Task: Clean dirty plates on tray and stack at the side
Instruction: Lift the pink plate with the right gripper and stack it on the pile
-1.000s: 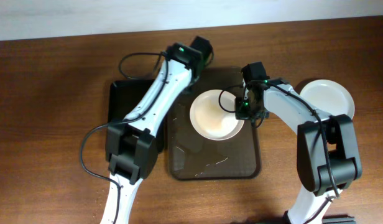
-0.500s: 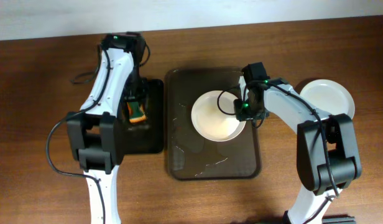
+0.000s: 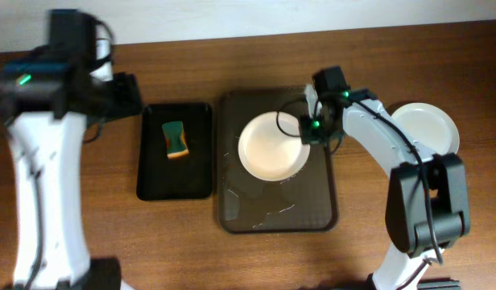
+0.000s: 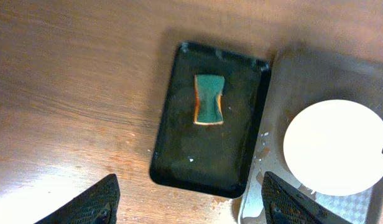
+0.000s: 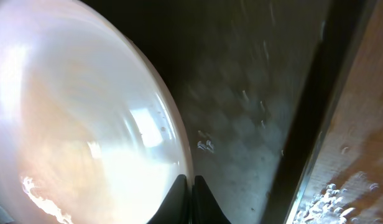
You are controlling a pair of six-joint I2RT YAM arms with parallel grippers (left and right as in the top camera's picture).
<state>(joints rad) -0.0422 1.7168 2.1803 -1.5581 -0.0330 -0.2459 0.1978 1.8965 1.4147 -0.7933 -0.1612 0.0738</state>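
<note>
Right jaws are pinched nearly shut on the right rim of a white plate (image 3: 272, 147); in the wrist view the two dark fingertips (image 5: 178, 198) meet at the plate's edge. Left jaws stand wide open and hold nothing, raised well above the far left of the desk (image 3: 361, 56), with both fingertips (image 4: 92, 202) framing the scene below.

That plate lies in the far half of the brown tray (image 3: 312, 205), whose floor is flecked with water. A second white plate (image 3: 425, 129) sits on the bare desk to the right, apart from the tray. Left of the brown tray, a green sponge (image 3: 176, 139) with an orange underside lies in the far part of the narrower black tray (image 3: 155, 177).

This looks like the transfer of the gripped plate to the left. The hold is a thin pinch on a wet, glossy rim, so slipping is the main risk. A slow lift would be wise, raising the gripped side only enough for the plate to clear the tray's raised rim. The plate should then travel low to the left and only be let go once it rests flat. The plate's middle shows a faint warm tint in the right wrist view; whether that is residue I cannot tell.
</note>
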